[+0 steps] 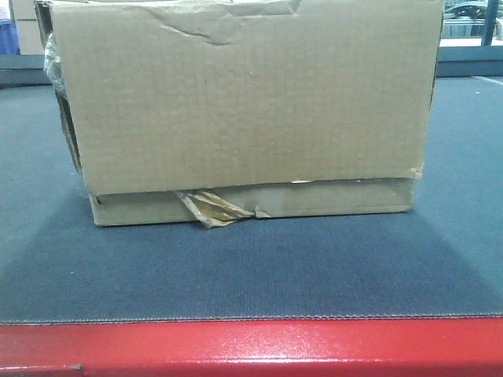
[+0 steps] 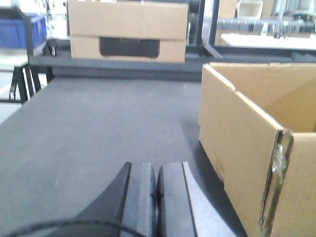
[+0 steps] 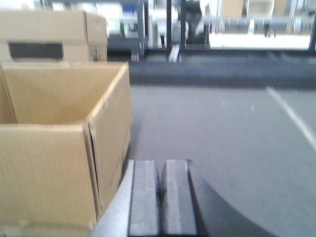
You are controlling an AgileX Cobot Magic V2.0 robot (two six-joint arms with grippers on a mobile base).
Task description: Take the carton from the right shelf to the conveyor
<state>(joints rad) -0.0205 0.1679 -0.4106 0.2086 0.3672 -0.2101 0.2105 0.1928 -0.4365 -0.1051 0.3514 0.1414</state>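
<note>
Nearest, the glossy red front edge of the dark grey textured conveyor belt [image 1: 251, 275] runs across the front view. Just behind it, the large plain brown corrugated cardboard carton [image 1: 244, 110] sits flat on the belt, long axis left to right, broad side facing forward, torn yellowish tape dangling from its lower seam. Its top is open. Both hands, left hand [image 2: 157, 190] and right hand [image 3: 160, 195], are closed and empty, flanking the carton without touching. Farther back stands another brown cardboard box [image 2: 128, 32].

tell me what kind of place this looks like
Probably a warehouse or packing line. An open brown carton sits on a wide dark grey conveyor with a red front edge, another cardboard box stands at the far end, and blue plastic bins are behind.
</note>
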